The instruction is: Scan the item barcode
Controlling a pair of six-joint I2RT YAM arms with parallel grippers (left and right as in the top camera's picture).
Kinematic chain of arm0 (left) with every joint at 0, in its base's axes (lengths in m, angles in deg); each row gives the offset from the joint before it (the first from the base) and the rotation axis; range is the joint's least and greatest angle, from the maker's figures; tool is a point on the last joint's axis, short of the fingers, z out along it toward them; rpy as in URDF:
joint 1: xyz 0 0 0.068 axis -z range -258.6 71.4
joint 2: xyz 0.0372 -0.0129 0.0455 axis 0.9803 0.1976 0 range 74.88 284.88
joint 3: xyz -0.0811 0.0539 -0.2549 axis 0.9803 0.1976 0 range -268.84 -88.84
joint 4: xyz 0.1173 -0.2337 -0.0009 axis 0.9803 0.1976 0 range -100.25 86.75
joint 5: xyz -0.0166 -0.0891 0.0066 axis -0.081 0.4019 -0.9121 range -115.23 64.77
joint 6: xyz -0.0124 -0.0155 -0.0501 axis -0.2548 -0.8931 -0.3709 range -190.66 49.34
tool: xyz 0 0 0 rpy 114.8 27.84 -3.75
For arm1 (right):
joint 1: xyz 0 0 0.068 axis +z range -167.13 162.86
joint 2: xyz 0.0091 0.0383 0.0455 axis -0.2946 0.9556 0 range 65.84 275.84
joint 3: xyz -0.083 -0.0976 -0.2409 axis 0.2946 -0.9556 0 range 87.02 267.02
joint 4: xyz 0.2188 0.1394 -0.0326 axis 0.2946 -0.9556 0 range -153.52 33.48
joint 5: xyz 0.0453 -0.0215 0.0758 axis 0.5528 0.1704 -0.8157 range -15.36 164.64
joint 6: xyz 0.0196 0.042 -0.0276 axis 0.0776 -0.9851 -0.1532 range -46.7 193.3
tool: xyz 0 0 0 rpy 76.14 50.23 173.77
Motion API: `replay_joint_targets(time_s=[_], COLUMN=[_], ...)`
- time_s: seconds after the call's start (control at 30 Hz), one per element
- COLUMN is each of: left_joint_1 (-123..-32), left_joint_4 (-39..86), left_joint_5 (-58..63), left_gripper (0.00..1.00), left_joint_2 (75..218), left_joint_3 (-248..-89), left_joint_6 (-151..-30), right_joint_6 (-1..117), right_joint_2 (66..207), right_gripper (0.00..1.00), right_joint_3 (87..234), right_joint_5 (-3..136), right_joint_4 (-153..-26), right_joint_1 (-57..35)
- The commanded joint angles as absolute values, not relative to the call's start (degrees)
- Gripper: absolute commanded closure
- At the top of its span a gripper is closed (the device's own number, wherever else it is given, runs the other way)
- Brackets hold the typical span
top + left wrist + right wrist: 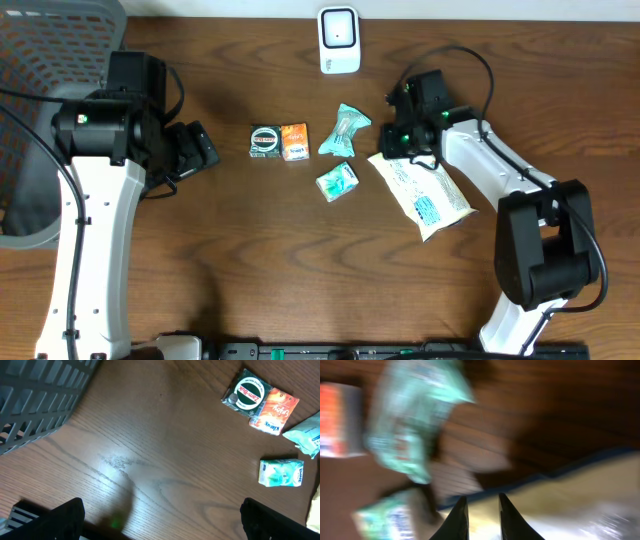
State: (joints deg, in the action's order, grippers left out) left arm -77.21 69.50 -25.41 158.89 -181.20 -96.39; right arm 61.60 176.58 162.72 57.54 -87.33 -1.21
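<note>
1. The right gripper [481, 502] has its black fingers parted by a narrow gap with nothing seen between them. The tips are over the edge of the cream plastic bag with blue print [422, 195].
2. The bag lies flat on the brown wooden table [250, 260], well apart from the white scanner [338, 40].
3. The left gripper [162, 517] gapes wide and empty.
4. The green square box [247, 396] reads "Zam-Buk".

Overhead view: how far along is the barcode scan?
Done: nothing evident; the white pouch, Zam-Buk tin, orange box, teal packet and tissue pack lie on the table, away from the scanner. In hand: the right gripper sits at the pouch's end, jaws barely apart, grip unclear. Left: presenting a barcode to the scanner. The left gripper hangs open.
</note>
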Motion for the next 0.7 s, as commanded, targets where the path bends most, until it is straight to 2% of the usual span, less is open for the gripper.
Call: replay_joint_targets(time_s=[0.0,0.1,0.23,0.37,0.5,0.67], left_joint_1=[-77.26,-77.24,-77.26,-77.24,-77.26,-77.24], left_joint_4=[69.85,69.85,69.85,69.85,69.85,69.85], left_joint_5=[-25.74,-25.74,-25.74,-25.74,-25.74,-25.74], left_gripper=[0.02,0.02,0.02,0.02,0.02,0.02], left_joint_2=[159.22,159.22,159.22,159.22,159.22,159.22], left_joint_3=[-181.24,-181.24,-181.24,-181.24,-181.24,-181.24], left_joint_6=[-96.92,-96.92,-96.92,-96.92,-96.92,-96.92], right_joint_6=[62.32,66.4,68.24,68.22,68.17,68.02], right_joint_2=[176.86,176.86,176.86,176.9,176.93,176.97], right_gripper=[0.85,0.87,0.99,0.99,0.99,0.99], right_joint_3=[168.4,175.72,182.35,182.19,177.63,169.52], right_joint_5=[50.78,52.86,67.37,81.54,83.02,80.95], right_joint_4=[-88.2,-97.25,-112.38,-124.42,-129.25,-126.76], right_joint_1=[-0.49,-0.56,-0.58,-0.6,-0.58,-0.58])
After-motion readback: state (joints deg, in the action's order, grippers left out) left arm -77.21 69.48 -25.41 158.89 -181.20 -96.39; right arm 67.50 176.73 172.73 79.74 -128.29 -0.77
